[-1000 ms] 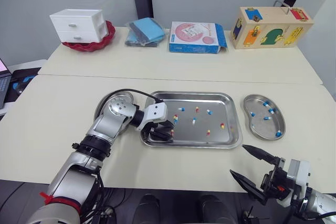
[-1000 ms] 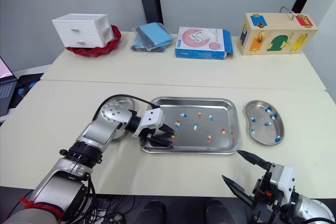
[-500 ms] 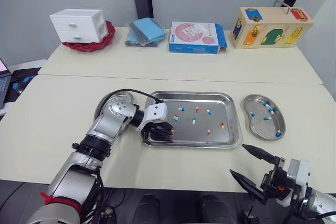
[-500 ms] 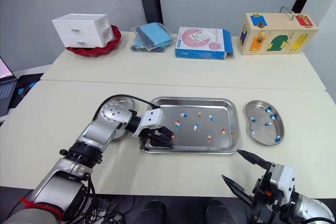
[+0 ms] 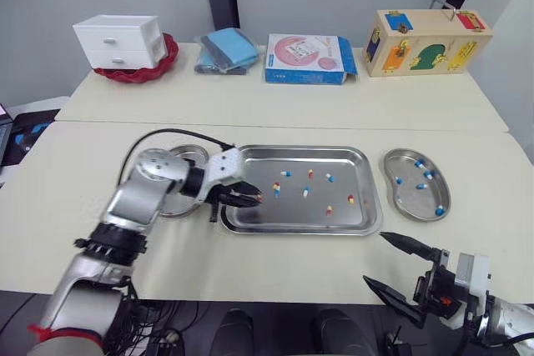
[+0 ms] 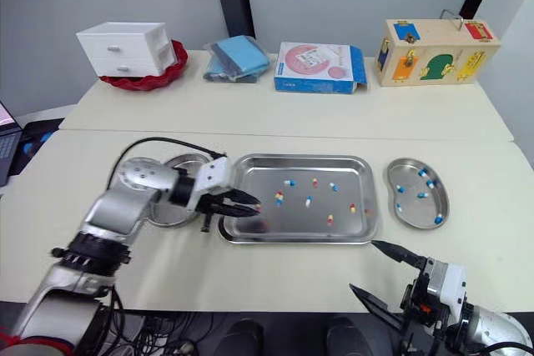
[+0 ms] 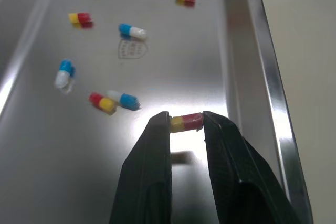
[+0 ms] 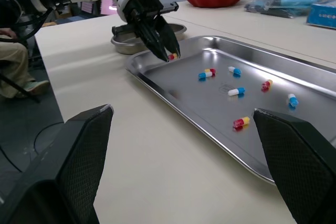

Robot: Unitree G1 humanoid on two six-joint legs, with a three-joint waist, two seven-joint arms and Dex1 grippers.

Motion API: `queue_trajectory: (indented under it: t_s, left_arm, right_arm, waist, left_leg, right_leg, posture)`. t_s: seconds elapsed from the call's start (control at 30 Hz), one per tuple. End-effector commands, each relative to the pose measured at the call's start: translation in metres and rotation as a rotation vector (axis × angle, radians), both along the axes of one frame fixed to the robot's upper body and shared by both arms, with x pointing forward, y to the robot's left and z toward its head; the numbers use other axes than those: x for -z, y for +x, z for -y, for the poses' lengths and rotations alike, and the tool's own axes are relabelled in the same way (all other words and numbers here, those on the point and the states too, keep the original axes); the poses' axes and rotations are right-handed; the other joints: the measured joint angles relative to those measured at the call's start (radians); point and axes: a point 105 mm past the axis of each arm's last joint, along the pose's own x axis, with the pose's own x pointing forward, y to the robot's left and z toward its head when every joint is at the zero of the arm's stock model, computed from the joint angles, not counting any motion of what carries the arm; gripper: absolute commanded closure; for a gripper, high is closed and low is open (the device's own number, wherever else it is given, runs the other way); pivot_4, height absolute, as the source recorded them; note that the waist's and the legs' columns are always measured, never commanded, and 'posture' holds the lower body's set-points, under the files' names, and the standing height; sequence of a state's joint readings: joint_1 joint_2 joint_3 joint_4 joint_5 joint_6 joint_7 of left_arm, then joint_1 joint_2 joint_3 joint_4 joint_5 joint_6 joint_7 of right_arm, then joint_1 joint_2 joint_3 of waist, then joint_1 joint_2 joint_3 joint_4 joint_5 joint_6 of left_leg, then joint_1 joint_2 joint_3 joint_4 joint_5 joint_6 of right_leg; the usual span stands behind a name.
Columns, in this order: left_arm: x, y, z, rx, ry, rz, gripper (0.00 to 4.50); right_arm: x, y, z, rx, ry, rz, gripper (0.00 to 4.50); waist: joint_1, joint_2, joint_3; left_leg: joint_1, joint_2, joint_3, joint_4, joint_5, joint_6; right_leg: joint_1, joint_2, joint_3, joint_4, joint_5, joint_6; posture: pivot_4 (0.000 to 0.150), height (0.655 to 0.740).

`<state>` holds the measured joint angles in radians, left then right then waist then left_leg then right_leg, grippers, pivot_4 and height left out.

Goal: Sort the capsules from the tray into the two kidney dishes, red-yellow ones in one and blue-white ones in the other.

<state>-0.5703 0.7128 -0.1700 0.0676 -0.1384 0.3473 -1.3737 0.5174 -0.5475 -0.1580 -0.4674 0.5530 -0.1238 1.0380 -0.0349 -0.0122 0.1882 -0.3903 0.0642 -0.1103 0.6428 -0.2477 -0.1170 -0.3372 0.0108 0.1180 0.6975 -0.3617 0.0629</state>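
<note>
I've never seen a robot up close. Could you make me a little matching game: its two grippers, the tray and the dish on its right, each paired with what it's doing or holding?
Things:
1. left gripper
2. right gripper
3. tray
4. right kidney dish

States:
A. contains blue-white capsules
B. open, gripping nothing
C. has both colours lying loose in it
D. shut on a red-yellow capsule

Pairs: 1-D, 2-B, 3-C, 4-A
</note>
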Motion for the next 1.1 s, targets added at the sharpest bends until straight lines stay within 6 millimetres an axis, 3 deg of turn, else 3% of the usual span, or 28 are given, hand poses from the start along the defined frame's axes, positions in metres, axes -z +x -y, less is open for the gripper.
queue_trajectory:
  t_s: [0.03,0.23,0.43,0.63,1.1]
  left_arm:
    - [-0.025,-0.001,-0.026,-0.155,-0.044,0.07,3.57]
    - [-0.038,-0.003,-0.08,-0.492,-0.106,0.099,3.57]
    - [-0.025,-0.008,-0.129,-0.754,-0.097,0.149,3.57]
    - [-0.019,-0.015,-0.139,-0.801,-0.088,0.136,3.57]
    - [-0.022,-0.009,-0.132,-0.792,-0.111,0.143,3.57]
  right_arm:
    - [-0.012,-0.002,-0.007,-0.067,0.013,0.041,0.0]
    - [-0.013,0.004,-0.008,-0.113,0.03,0.048,0.0]
    - [-0.012,0.012,-0.008,-0.183,0.029,0.046,0.0]
    - [-0.008,0.019,-0.008,-0.194,0.032,0.044,0.0]
    - [-0.011,0.022,-0.008,-0.19,0.031,0.045,0.0]
  waist:
    - [0.001,0.0,0.0]
    - [0.002,0.0,0.0]
    - [0.003,0.0,0.001]
    - [0.006,-0.001,0.001]
    - [0.004,-0.001,0.001]
  left_leg:
    - [0.0,0.0,0.0,0.0,0.0,0.0]
    - [0.0,0.0,0.0,0.0,0.0,0.0]
    - [0.0,0.0,0.0,0.0,0.0,0.0]
    - [0.0,0.0,0.0,0.0,0.0,0.0]
    - [0.0,0.0,0.001,0.0,0.0,0.0]
  right_leg:
    - [0.0,0.0,0.0,0.0,0.0,0.0]
    - [0.0,0.0,0.0,0.0,0.0,0.0]
    - [0.0,0.0,0.0,0.0,0.0,0.0]
    - [0.0,-0.001,0.0,0.0,0.0,0.0]
    - [-0.001,-0.001,0.0,0.0,0.0,0.0]
  posture:
    - [0.15,0.74]
    - [0.15,0.74]
    - [0.15,0.74]
    - [0.15,0.74]
    - [0.15,0.74]
